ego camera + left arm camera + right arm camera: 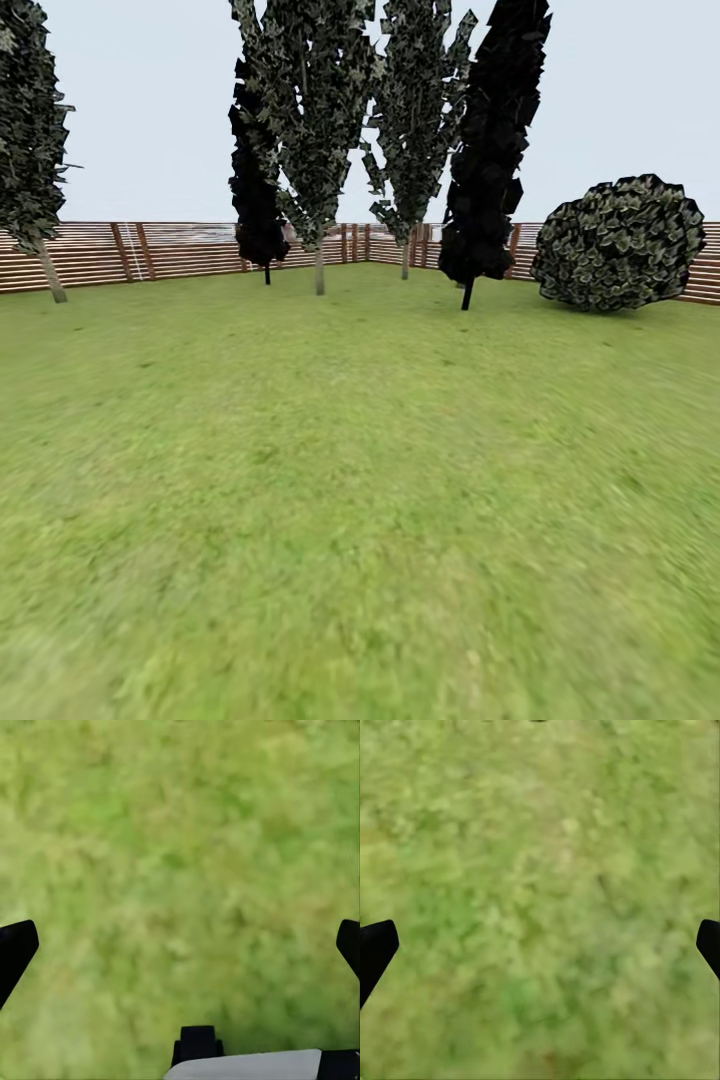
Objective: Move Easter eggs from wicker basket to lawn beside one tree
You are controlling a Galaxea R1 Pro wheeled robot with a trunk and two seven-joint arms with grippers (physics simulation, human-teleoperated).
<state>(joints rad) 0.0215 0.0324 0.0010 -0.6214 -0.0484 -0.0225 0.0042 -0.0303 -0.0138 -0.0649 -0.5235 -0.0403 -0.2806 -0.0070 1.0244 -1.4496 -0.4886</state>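
A: Eggs and basket aren't visible; open lawn runs to trees by the fence.

B: Grippers?

A: Left gripper and right gripper hang over grass, jaws wide apart, holding nothing.

B: Risk?

A: Driving on blind could miss the basket, or mistake the bush for a tree.

left tool: fingers spread wide | right tool: fingers spread wide

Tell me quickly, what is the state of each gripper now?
Left gripper: open, holding nothing, above the lawn.
Right gripper: open, holding nothing.
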